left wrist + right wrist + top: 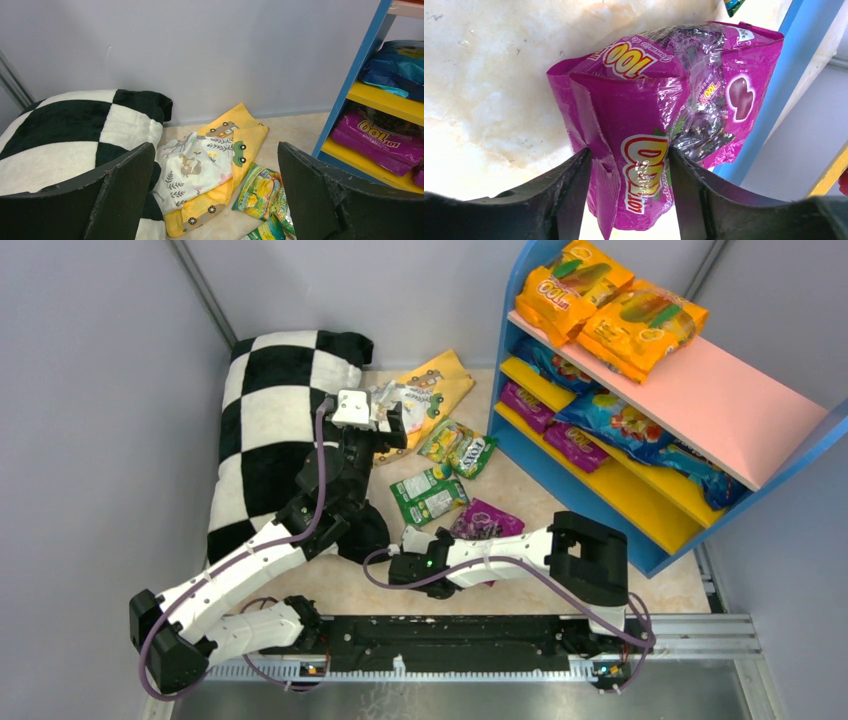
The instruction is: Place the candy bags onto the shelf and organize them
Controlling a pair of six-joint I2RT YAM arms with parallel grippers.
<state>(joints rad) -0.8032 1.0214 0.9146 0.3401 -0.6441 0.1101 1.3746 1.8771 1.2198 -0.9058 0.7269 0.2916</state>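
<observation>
1. The right pincer (629, 160) is closed on the purple candy bag (704, 85). Part of its body is between the two fingers, and the rest of the bag extends beyond the fingertips over the desk (484, 75). Whether the bag is lifted clear of the desk cannot be told.
2. The step in hand is judged to be the pick-up of this bag; the carry is not yet made.
3. To the right of this pincer stands the shelf (585, 508). Other purple bags (527, 402) are laid on its lowest yellow board, so that board is judged the fitting place.
4. For the next move, the bag has to be raised, carried right and brought in low under the board above. Because the bag is held only across its body, sag has to be allowed for.
5. The left pincer (215, 150) is spread wide with nothing between its fingers. The patterned cloth (200, 170) lies below it, the checkered pillow (75, 125) to its left, and the green candy bags (262, 190), not yet shelved, ahead to its right.
</observation>
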